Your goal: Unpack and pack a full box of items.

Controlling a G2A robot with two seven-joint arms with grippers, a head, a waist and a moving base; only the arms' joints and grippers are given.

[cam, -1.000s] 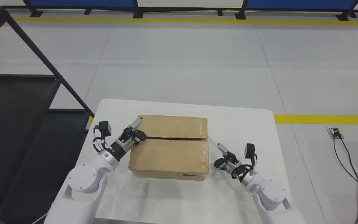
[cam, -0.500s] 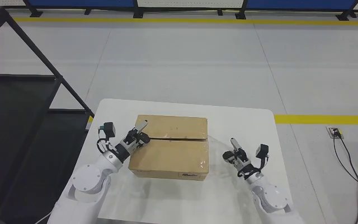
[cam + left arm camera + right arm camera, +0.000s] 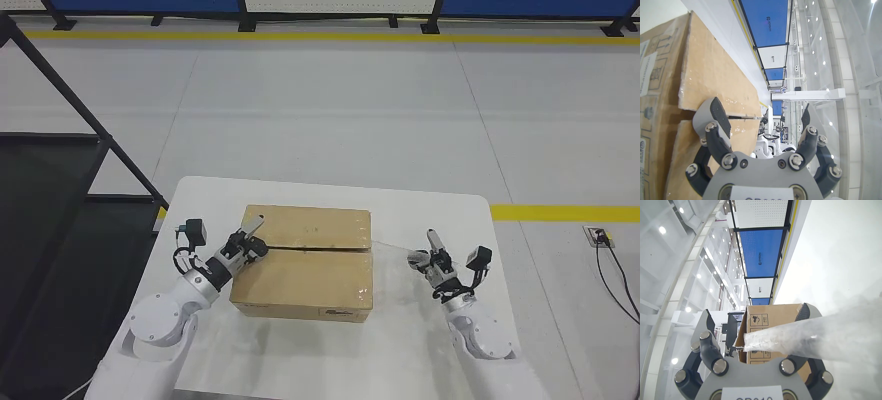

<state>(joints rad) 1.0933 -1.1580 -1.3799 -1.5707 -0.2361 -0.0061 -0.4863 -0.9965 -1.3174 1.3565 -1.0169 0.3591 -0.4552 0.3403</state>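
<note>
**A:** From above, how does the box lie against the two grippers?

**B:** The box point(image 3: 305, 270) sits mid-frame on the table point(image 3: 430, 215), with its long axis running left to right. The flaps are closed along a seam point(image 3: 310, 246) on that same axis. The left gripper point(image 3: 248, 240) is at the seam's left end, right at the box's edge. The right gripper point(image 3: 428, 252) stands apart from the right end, and a thin clear tape strip point(image 3: 395, 248) bridges the gap.

**A:** And the left wrist camera?

**B:** The fingers are spread. One pad point(image 3: 719, 117) lies over the seam's end, though I can't tell whether it touches. The other is in open air.

**A:** The right wrist?

**B:** Spread as well, with nothing pinched between them. The tape strip point(image 3: 810, 338) lies across one finger and leads to the box's end face straight ahead. I'd judge the left arm nearer for lifting a flap.
</note>
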